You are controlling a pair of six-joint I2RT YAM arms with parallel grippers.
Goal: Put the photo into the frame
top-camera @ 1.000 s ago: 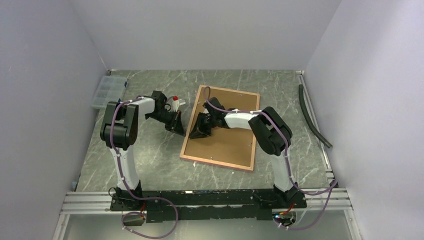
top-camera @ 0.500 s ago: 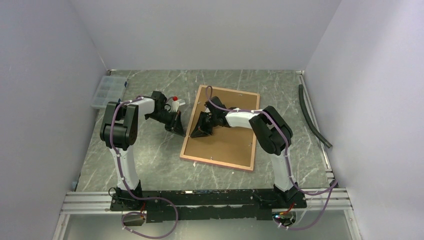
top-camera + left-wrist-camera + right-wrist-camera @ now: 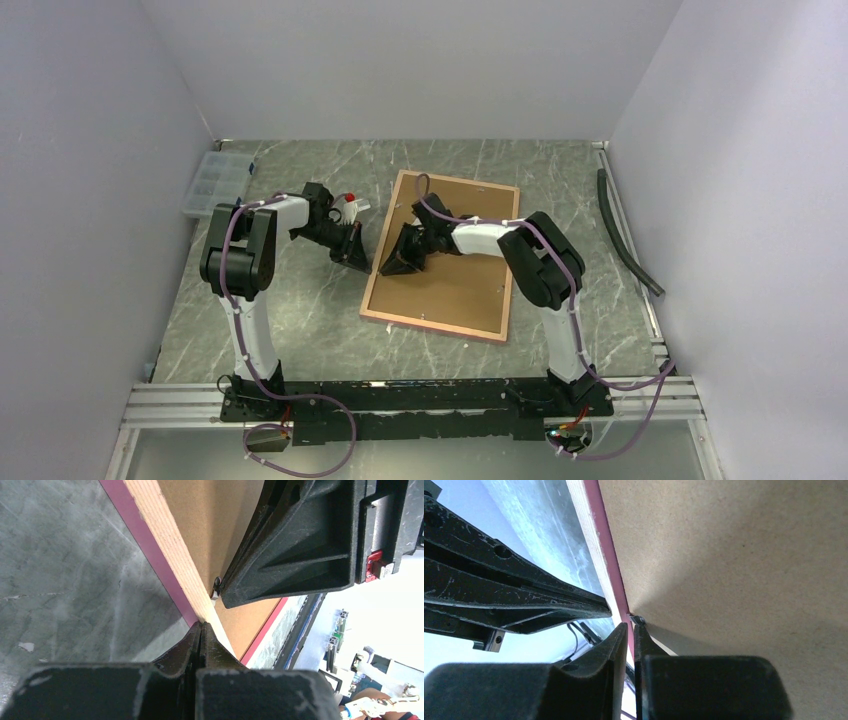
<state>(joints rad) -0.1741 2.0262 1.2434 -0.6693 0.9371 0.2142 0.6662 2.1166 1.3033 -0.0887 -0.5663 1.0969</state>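
Observation:
The frame [image 3: 432, 325] lies face down on the table, its tan back rail [image 3: 170, 545] and pink edge [image 3: 605, 545] showing. A brown backing board [image 3: 460, 280] fills it, and the photo is hidden. My left gripper [image 3: 358, 262] is shut, its tips [image 3: 201, 625] against the outside of the frame's left rail. My right gripper [image 3: 388, 268] comes from over the board with its jaws almost together. Its tips [image 3: 631, 626] are at a small metal tab [image 3: 637, 619] on the inside of that rail, and nothing shows between them.
A clear plastic organiser box [image 3: 213, 183] sits at the far left. A small white item with a red cap [image 3: 350, 203] is on the left gripper. A black hose [image 3: 625, 235] runs along the right wall. The arms' mounting rail [image 3: 420, 400] lines the near edge.
The right gripper's jaws have narrowed a little. The left arm and the frame have not moved.

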